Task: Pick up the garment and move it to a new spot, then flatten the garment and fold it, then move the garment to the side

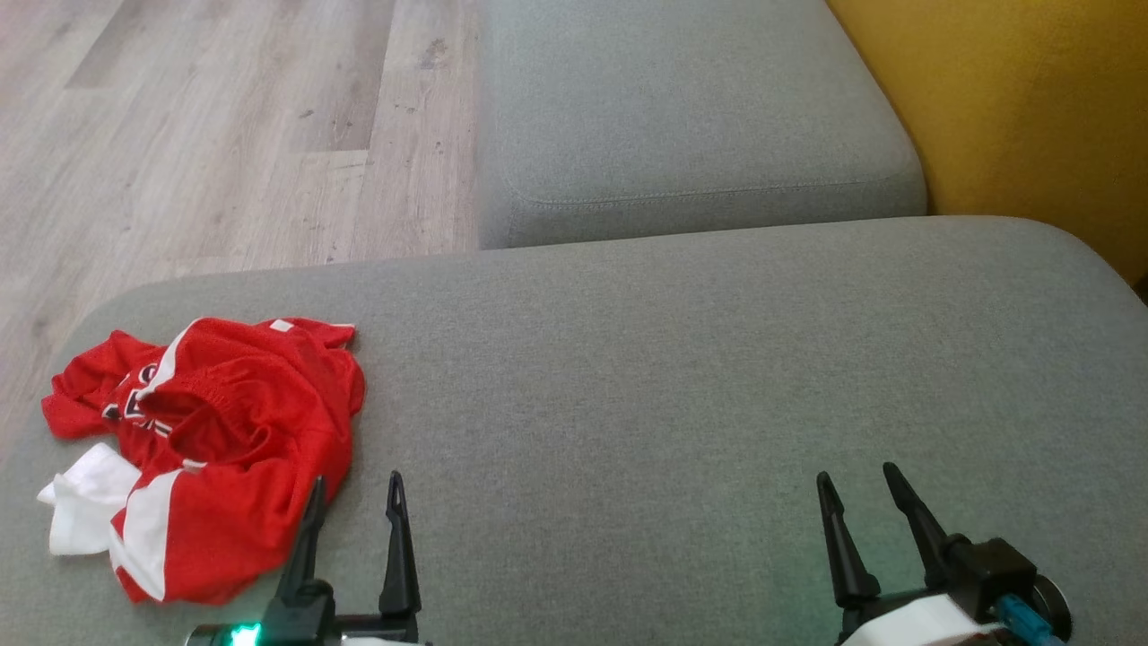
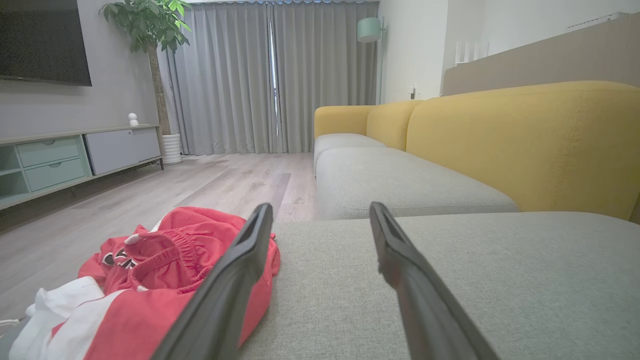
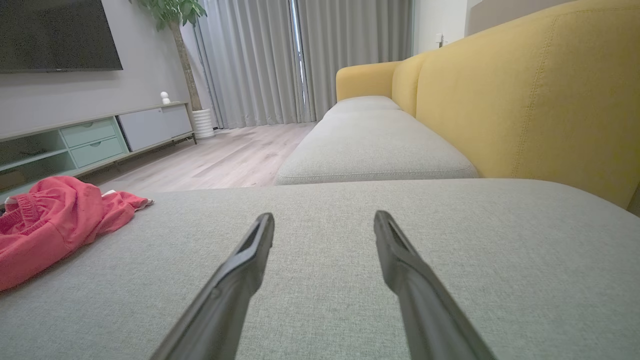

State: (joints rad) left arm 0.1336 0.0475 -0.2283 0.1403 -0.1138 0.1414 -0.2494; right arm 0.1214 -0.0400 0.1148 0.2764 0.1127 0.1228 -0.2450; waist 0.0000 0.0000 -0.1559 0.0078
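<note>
A crumpled red garment (image 1: 224, 431) with white panels and an elastic waistband lies in a heap at the left end of the grey sofa cushion (image 1: 700, 377). My left gripper (image 1: 356, 484) is open just to the right of the heap's near edge, its left finger over the red cloth, nothing between the fingers. In the left wrist view the garment (image 2: 150, 270) sits low left beside that open gripper (image 2: 320, 212). My right gripper (image 1: 856, 475) is open above bare cushion at the lower right, far from the garment (image 3: 45, 225); its wrist view shows the gripper (image 3: 324, 220) with a wide gap.
A second grey seat cushion (image 1: 691, 117) lies beyond a seam, with the yellow sofa back (image 1: 1031, 108) along the right. Wooden floor (image 1: 206, 135) lies past the cushion's left and far edges. A TV cabinet (image 2: 70, 160) and a potted plant (image 2: 150, 30) stand across the room.
</note>
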